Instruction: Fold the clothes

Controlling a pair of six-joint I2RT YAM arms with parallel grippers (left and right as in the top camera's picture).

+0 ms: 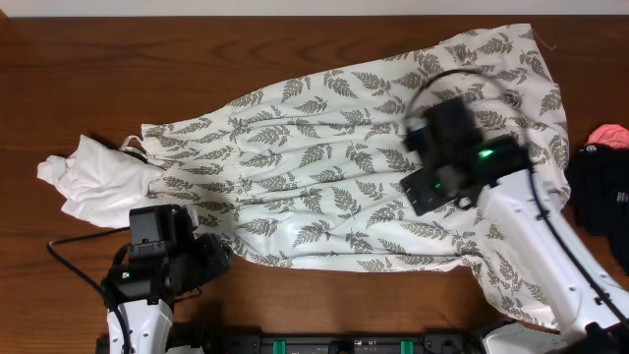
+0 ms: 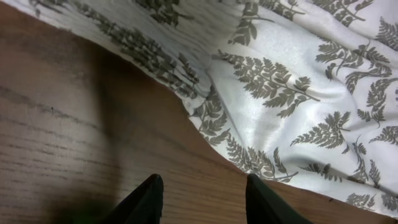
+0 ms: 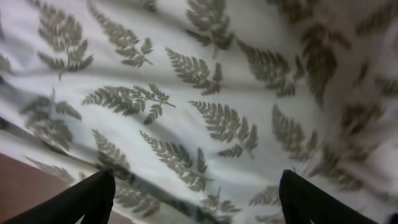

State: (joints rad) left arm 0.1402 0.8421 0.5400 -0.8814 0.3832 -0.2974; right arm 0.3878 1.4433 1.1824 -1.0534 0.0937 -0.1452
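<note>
The fern-printed cream garment point(image 1: 334, 177) lies spread across the table's middle, from upper right to left. A plain white garment point(image 1: 98, 177) is bunched at its left end, and a black garment point(image 1: 600, 192) lies at the right edge. My left gripper point(image 1: 222, 259) sits low over bare wood just below the fern garment's lower hem point(image 2: 249, 158). Its fingers are open point(image 2: 204, 183) with nothing between them. My right gripper point(image 1: 425, 157) hovers above the right half of the fern garment point(image 3: 205, 106). It is wide open point(image 3: 198, 180) and holds nothing.
A pink item point(image 1: 607, 133) lies by the black garment. Bare brown wooden table point(image 1: 118, 69) surrounds the clothes. The right arm point(image 1: 550, 256) crosses over the fern garment's lower right part. A black rail point(image 1: 324, 344) runs along the front edge.
</note>
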